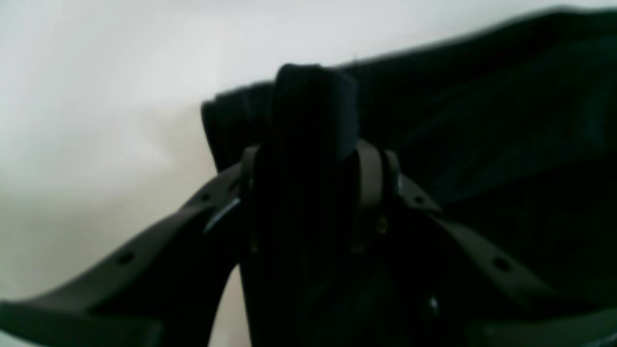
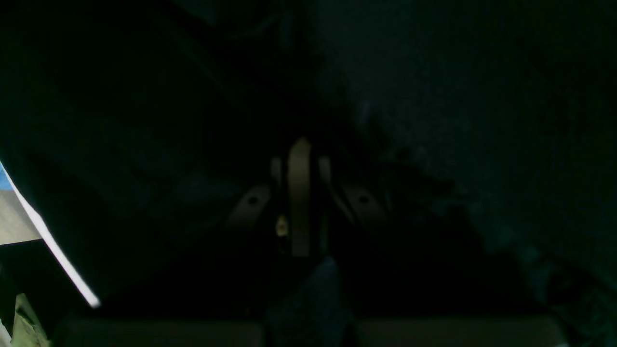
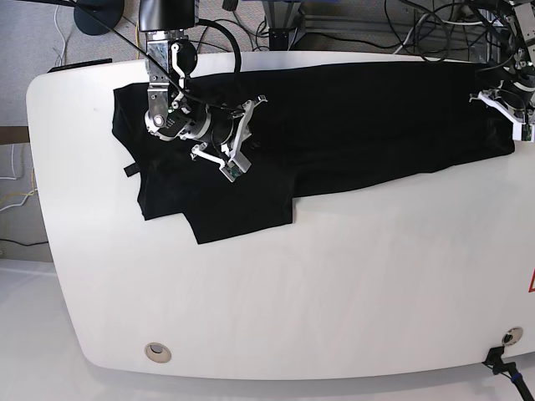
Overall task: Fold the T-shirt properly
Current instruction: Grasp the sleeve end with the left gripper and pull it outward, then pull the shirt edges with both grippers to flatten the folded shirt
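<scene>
Cloth covers most of the far half of the white table (image 3: pixel 276 292): the T-shirt (image 3: pixel 351 125) lies stretched out long across it, plain black, with a sleeve and a folded flap spilling toward the table's near side at one end.

We see the right gripper (image 3: pixel 238 138) held up over the shirt near that sleeve end. Its jaws are closed together, and its wrist camera shows almost nothing but dark fabric (image 2: pixel 434 120) pressed close around the fingers (image 2: pixel 300 193); we cannot tell whether any cloth is pinched between them.

At the opposite end of the shirt sits the left gripper (image 3: pixel 512 107), right on the shirt's edge by the table rim. From its wrist view, a thick bunched fold of black cloth (image 1: pixel 308 125) stands between the fingers (image 1: pixel 371 183), which are spread apart on either side of it.
</scene>
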You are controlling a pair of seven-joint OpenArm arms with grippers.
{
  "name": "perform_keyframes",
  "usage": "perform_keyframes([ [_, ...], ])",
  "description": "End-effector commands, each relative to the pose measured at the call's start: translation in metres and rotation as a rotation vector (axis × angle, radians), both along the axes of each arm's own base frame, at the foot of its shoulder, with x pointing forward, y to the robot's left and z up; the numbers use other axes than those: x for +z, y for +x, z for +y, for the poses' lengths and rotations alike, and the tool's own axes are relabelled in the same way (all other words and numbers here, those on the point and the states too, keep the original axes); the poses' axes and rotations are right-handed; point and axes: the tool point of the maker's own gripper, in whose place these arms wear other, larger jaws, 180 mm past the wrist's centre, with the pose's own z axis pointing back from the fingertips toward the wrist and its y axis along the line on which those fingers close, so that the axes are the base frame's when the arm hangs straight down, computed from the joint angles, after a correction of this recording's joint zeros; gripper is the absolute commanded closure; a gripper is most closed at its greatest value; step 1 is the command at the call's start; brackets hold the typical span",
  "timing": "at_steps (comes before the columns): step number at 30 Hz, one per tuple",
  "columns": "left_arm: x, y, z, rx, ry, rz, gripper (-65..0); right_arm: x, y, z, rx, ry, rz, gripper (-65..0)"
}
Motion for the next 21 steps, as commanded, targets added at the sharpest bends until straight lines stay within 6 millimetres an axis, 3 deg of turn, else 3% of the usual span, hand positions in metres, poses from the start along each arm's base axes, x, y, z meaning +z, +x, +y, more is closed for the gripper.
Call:
perform_keyframes([
  [1, 0.023, 0.004, 0.021, 0.029, 0.043, -0.046, -22.0, -0.001, 0.005, -0.005, -0.004, -0.045, 0.002, 0.0],
  [4, 0.04, -0.001, 0.045, 0.092, 0.071, -0.084, -22.0, 0.0, 0.006, -0.005, -0.004, -0.043, -0.001, 0.0],
  [7, 0.07, -0.002, 0.068, 0.148, 0.119, -0.154, -22.0, 0.0, 0.007, -0.005, -0.004, -0.045, -0.003, 0.0],
  [10, 0.105, 0.016, 0.07, 0.154, 0.129, -0.265, -22.0, 0.0, 0.007, -0.005, -0.003, -0.043, -0.003, 0.0],
  [12, 0.116, 0.023, 0.07, 0.149, 0.121, -0.294, -22.0, 0.0, 0.007, -0.004, -0.003, -0.04, -0.001, 0.0],
  [14, 0.117, 0.028, 0.073, 0.144, 0.116, -0.264, -22.0, 0.0, 0.007, -0.004, -0.003, -0.039, -0.001, 0.0],
  [16, 0.111, 0.049, 0.061, 0.118, 0.094, -0.239, -22.0, 0.0, 0.007, -0.004, -0.005, -0.039, -0.001, 0.0],
  [21, 0.064, 0.072, 0.04, 0.077, 0.025, -0.129, -22.0, 0.0, 0.007, -0.004, -0.003, -0.037, -0.001, 0.0],
])
